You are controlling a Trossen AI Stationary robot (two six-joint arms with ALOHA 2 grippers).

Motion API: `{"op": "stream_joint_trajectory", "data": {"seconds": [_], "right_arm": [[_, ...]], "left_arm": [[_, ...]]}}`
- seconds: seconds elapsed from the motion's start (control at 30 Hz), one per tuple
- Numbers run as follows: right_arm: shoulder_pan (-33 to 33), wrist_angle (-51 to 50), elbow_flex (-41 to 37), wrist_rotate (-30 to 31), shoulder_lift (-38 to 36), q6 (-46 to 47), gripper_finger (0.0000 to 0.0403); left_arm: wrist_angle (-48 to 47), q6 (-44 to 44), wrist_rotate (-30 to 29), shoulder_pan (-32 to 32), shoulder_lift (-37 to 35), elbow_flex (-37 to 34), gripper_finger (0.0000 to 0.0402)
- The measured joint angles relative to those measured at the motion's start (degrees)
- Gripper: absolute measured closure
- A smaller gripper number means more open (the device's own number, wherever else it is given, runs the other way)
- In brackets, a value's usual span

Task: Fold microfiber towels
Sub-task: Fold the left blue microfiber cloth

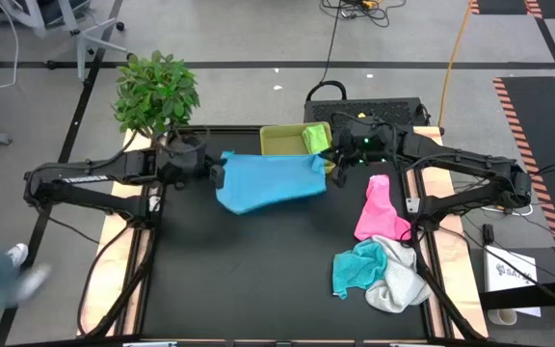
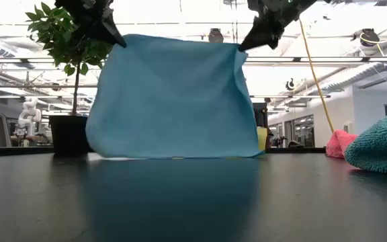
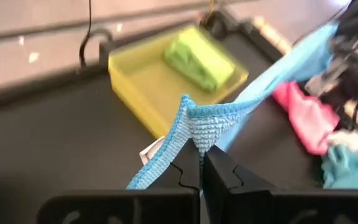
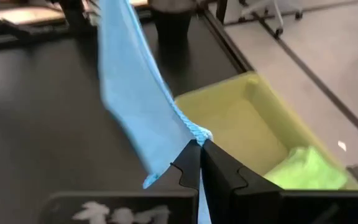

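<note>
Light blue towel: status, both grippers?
Left gripper and right gripper shut on light blue towel corners. Towel hangs spread, lower edge at table. Nothing blocking.

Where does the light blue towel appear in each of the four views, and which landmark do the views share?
High view: light blue towel at upper centre, stretched between both grippers.
Low view: it hangs as a wide sheet at centre-left, lower edge at the table.
Left wrist view: corner pinched in the fingers, centre.
Right wrist view: corner pinched, cloth running up-left.
Shared landmark: yellow-green tray, just behind the towel; barely seen in the low view.

yellow-green tray [image 1: 279, 143], potted plant [image 1: 157, 92]
</note>
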Motion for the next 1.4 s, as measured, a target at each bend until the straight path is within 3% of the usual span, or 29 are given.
{"op": "stream_joint_trajectory", "data": {"seconds": [0.13, 0.37, 0.53, 0.73, 0.87, 1.13, 1.3, 1.4], "right_arm": [[0.32, 0.09, 2.44, -0.13, -0.03, -0.19, 0.0403], [5.09, -5.96, 3.71, -4.05, 0.08, 4.28, 0.0403], [10.77, -8.75, 1.35, -7.59, 0.38, 10.88, 0.0403], [18.31, -0.84, -6.60, -12.21, 0.40, 21.85, 0.0403], [23.37, 6.78, -13.20, -12.40, 0.40, 29.83, 0.0403], [31.15, 22.03, -23.28, -12.58, 0.40, 42.45, 0.0403], [35.04, 23.56, -25.77, -12.36, 0.40, 47.55, 0.0403], [36.99, 23.57, -26.91, -13.66, 0.40, 48.48, 0.0403]], "left_arm": [[1.97, 4.31, 0.52, 2.88, -1.92, 0.04, 0.0400], [-4.07, 3.67, 4.11, 2.38, -3.00, 0.04, 0.0401], [-11.14, -3.40, 7.01, -2.30, -2.98, 0.04, 0.0401], [-14.81, -14.52, 7.21, -12.06, -2.69, 0.02, 0.0401], [-14.85, -22.24, 6.78, -19.58, 0.86, -0.09, 0.0401], [-13.95, -36.26, 9.78, -30.13, 14.62, -0.11, 0.0401], [-11.15, -43.86, 15.60, -33.92, 20.83, -0.11, 0.0400], [-7.06, -45.80, 16.17, -35.93, 23.08, -0.11, 0.0400]]}}
